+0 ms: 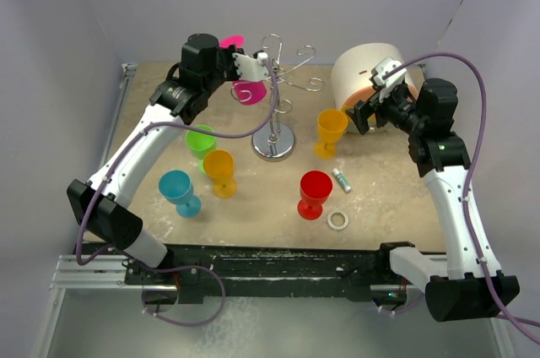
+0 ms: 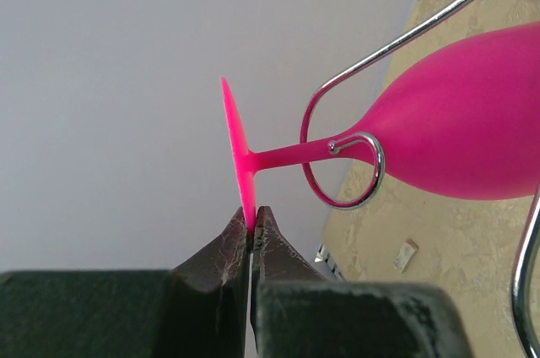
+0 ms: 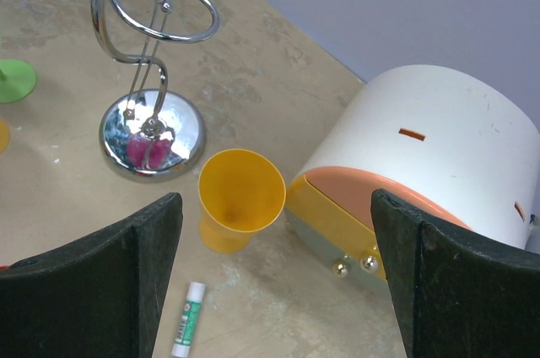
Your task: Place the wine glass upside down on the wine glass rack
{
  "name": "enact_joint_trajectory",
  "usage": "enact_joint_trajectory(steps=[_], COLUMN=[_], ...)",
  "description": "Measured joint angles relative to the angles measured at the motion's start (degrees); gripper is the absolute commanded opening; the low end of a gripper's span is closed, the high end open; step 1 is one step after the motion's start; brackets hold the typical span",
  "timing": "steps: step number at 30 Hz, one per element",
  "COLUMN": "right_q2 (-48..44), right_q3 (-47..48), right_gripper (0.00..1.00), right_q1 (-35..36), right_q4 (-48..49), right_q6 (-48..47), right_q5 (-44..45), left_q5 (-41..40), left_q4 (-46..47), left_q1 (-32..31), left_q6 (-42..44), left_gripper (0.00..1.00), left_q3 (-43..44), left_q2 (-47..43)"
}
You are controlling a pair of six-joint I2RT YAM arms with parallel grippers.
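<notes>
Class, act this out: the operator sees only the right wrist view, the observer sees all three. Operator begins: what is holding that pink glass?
Observer: The left gripper pinches the rim of the pink glass's foot.
Operator: Is its stem at the rack?
Observer: Yes, in the left wrist view the stem crosses a curled loop of the rack.
Operator: Any glass I cannot see?
Observer: A blue glass stands upright, front left in the top view.

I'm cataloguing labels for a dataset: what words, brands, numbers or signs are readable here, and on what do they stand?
No text here is readable.
Label on the white tube: green print, too blurred to read.
The white-and-orange box: short orange marks only, no lettering visible.
</notes>
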Motion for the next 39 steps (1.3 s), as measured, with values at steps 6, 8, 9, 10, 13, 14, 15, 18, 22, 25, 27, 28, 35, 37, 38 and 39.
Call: enact_joint_trajectory(steps=[6, 8, 9, 10, 13, 14, 15, 18, 22, 25, 27, 28, 35, 37, 38, 39], right_q2=[0.0, 0.0, 0.0, 0.0, 0.0, 0.0, 0.0, 0.0, 0.0, 0.0, 0.0, 0.0, 0.0, 0.0, 0.0, 0.0], right_q3=[-0.3, -0.4, -0.5, -0.5, -0.7, -0.7, -0.7, -0.7, -0.7, -0.7, -0.7, -0.7, -0.7, -0.7, -0.7, -0.7], right_gripper=[0.95, 0.95, 0.95, 0.95, 0.95, 0.95, 0.95, 0.95, 0.95, 0.95, 0.95, 0.95, 0.95, 0.95, 0.95, 0.95], right_q1=[0.0, 0.0, 0.0, 0.0, 0.0, 0.0, 0.0, 0.0, 0.0, 0.0, 0.0, 0.0, 0.0, 0.0, 0.0, 0.0], right_q4=[0.1, 0.2, 0.2, 0.2, 0.3, 0.3, 0.3, 0.3, 0.3, 0.3, 0.3, 0.3, 0.3, 0.3, 0.3, 0.3], right_q6=[-0.1, -0.2, -0.2, -0.3, -0.4, -0.4, -0.5, -0.6, -0.7, -0.8, -0.9, -0.9, -0.9, -0.9, -0.9, -0.9], right_q5=[0.0, 0.0, 0.0, 0.0, 0.0, 0.0, 0.0, 0.0, 0.0, 0.0, 0.0, 0.0, 0.0, 0.0, 0.0, 0.0], left_q5=[0.2, 0.7, 1.0, 1.2, 1.4, 1.5, 1.7, 2.6, 3.2, 3.5, 3.7, 3.8, 4.2, 4.2, 4.2, 4.2], left_q4=[-1.4, -2.0, -2.3, -2.6, -2.4, -2.5, -2.6, -2.8, -2.7, -2.7, -3.0, -3.1, -3.5, -3.5, -3.5, -3.5], left_q1=[0.0, 0.0, 0.0, 0.0, 0.0, 0.0, 0.0, 0.0, -0.1, -0.2, -0.5, -0.6, -1.2, -1.3, -1.3, -1.3], left_q6=[0.5, 0.5, 0.5, 0.5, 0.9, 0.9, 0.9, 0.9, 0.9, 0.9, 0.9, 0.9, 1.0, 1.1, 1.2, 1.4], left_gripper=[0.0, 0.0, 0.0, 0.0, 0.0, 0.0, 0.0, 0.0, 0.0, 0.0, 0.0, 0.0, 0.03, 0.04, 0.04, 0.05], left_q3=[-0.6, -1.2, -1.6, -2.0, -2.7, -2.8, -2.8, -2.8, -3.2, -3.6, -3.7, -3.7, -4.3, -4.5, -4.6, -4.7], left_q2=[0.0, 0.0, 0.0, -0.1, -0.7, -0.9, -1.1, -1.4, -1.7, -2.2, -2.6, -2.7, -3.6, -3.8, -3.9, -3.9])
